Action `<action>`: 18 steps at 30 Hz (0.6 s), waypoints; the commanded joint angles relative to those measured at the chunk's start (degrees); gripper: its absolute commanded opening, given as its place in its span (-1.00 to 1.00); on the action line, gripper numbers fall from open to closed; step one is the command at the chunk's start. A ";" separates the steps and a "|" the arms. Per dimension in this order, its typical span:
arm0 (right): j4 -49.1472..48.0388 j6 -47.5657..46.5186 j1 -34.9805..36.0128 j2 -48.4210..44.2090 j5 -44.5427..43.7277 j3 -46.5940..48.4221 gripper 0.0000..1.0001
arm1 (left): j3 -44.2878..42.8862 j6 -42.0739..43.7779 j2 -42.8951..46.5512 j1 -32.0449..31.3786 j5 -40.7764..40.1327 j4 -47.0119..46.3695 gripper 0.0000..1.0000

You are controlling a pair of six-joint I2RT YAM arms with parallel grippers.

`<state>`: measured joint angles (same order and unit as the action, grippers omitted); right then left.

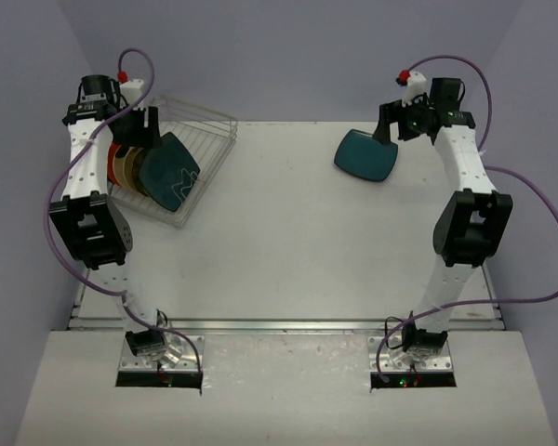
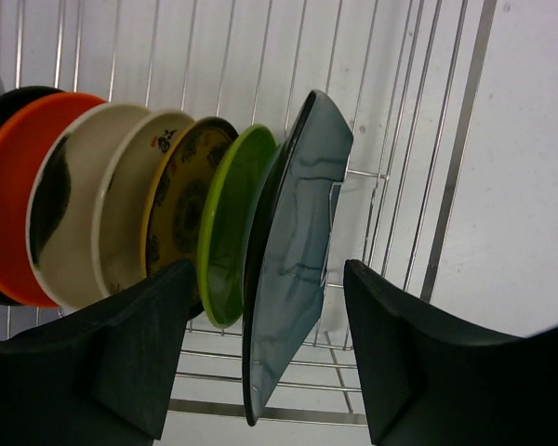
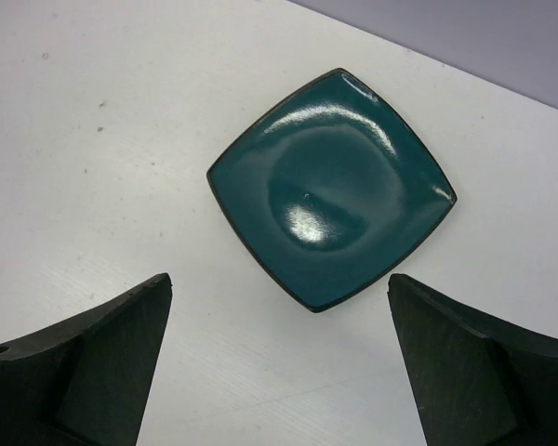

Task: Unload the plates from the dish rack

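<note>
Fingers of the left gripper (image 2: pixel 265 274) stand spread either side of a dark square plate (image 2: pixel 293 269), upright in the dish rack (image 2: pixel 451 186); contact is unclear. Only that wrist view shows the green plate (image 2: pixel 228 232) among the round ones behind. Right gripper (image 3: pixel 279 279) hangs wide apart, empty, above a teal plate (image 3: pixel 330 186) flat on the table (image 3: pixel 93 139).

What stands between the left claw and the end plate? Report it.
Nothing visible does. The teal square plate, last of the row in the dish rack, shows between the jaws of the open left claw; the lime green plate leans close beside it.
</note>
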<state>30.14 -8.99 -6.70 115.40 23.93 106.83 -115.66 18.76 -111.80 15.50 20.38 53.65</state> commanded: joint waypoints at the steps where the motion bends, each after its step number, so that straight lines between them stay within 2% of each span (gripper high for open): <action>1: 1.23 -0.16 -0.33 -3.54 2.52 -2.81 0.98 | -0.16 4.88 -1.06 0.46 3.44 1.85 0.24; 8: 2.12 0.63 0.17 -6.28 4.16 -4.81 0.97 | 5.84 5.96 -2.21 0.07 7.04 1.33 0.01; 13: 2.38 0.64 0.38 -6.77 4.46 -5.32 0.97 | 7.64 6.37 -2.55 -0.81 6.52 1.02 -0.09; 15: 2.30 0.82 0.46 -6.86 4.54 -5.58 0.97 | 8.16 6.63 -2.63 -1.17 6.25 0.76 -0.18; 18: 2.12 0.91 0.54 -7.20 4.80 -6.49 0.97 | 8.43 6.22 -2.56 -1.34 6.67 0.75 -0.42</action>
<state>33.28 -8.58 -6.59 111.82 27.31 101.11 -108.13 24.94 -113.75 15.35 23.84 53.38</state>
